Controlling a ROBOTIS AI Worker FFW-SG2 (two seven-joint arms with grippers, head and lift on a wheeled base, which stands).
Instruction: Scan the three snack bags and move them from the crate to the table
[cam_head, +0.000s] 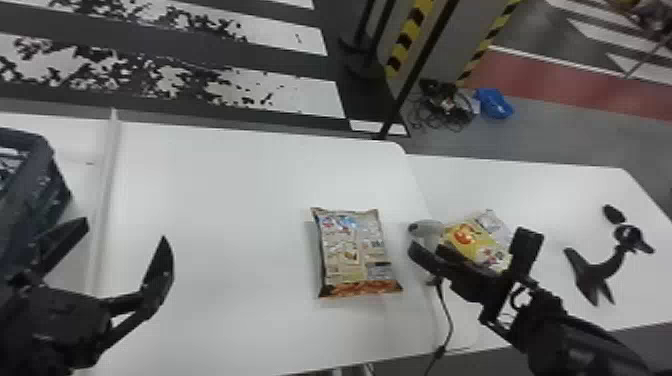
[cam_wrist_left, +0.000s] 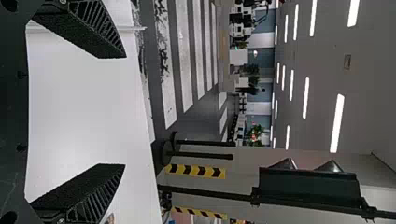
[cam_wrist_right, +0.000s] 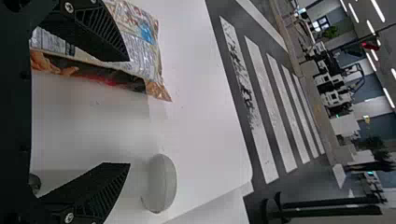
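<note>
Left pincer: fingers spread apart above the bench, at 9 o'clock. Dial centred on the beige snack bag in the head view, 12 pointing away from the robot. Right pincer: fingers also apart, at 3 o'clock; its wrist view puts one finger across part of the beige bag and the other near the scanner. Contact with either: cannot tell.

Beige snack bag: flat on the bench at dial centre, printed panels up, orange band along its 6 o'clock edge. Scanner: whitish head between 2 and 3 o'clock, just beside the bag; dark cable runs toward 5. Yellow snack bag: at 3, on the adjoining bench, partly behind the right pincer. Black stand: farther out at 3. Crate: dark, between 9 and 10, contents unclear.

Beyond the benches: tangled cables on the floor at 1 o'clock, blue item just beside them.
</note>
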